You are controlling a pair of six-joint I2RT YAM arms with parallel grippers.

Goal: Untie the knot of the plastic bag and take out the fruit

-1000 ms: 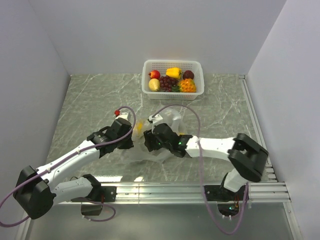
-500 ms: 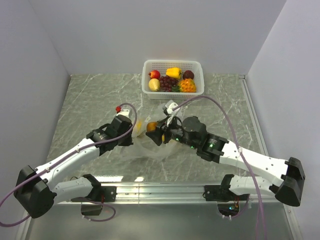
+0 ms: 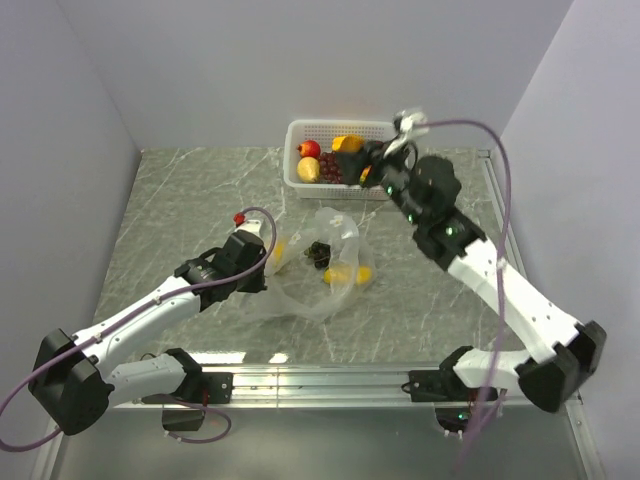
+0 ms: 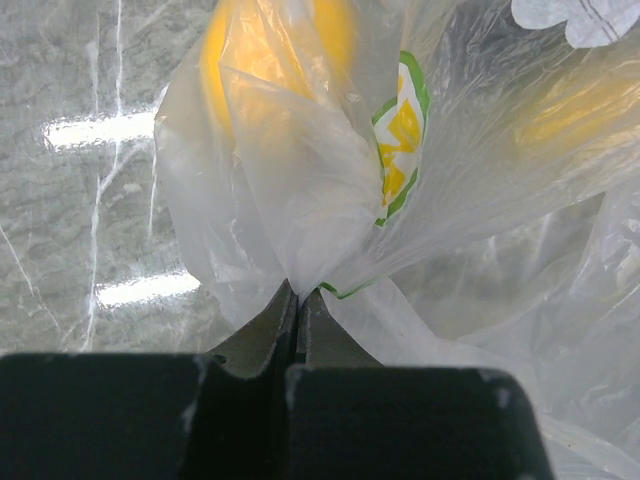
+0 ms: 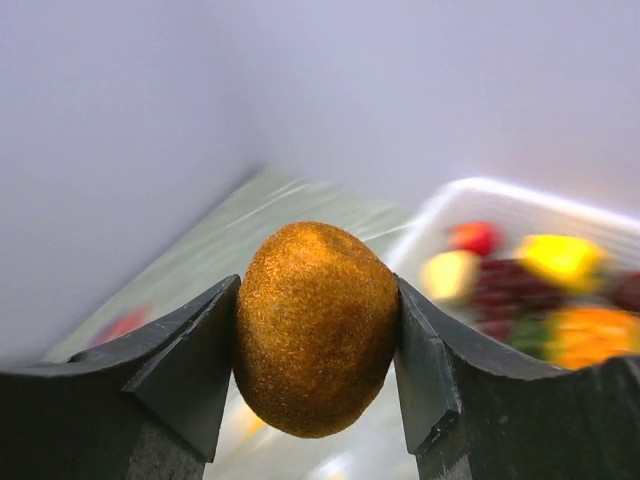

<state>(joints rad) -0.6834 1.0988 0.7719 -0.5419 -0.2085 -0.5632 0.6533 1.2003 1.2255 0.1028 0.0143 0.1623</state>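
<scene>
The clear plastic bag lies open on the marble table, with a dark grape bunch and yellow fruits inside. My left gripper is shut on a fold of the bag's left side; in the left wrist view its jaws pinch the plastic, and yellow fruit shows through. My right gripper is raised over the white basket and is shut on an orange.
The basket at the back holds a red fruit, a yellow one, grapes and others. It shows blurred in the right wrist view. White walls close in the left, back and right sides.
My right gripper has lifted the orange out of the bag and carried it up and back to over the basket. My left gripper still holds the bag.
</scene>
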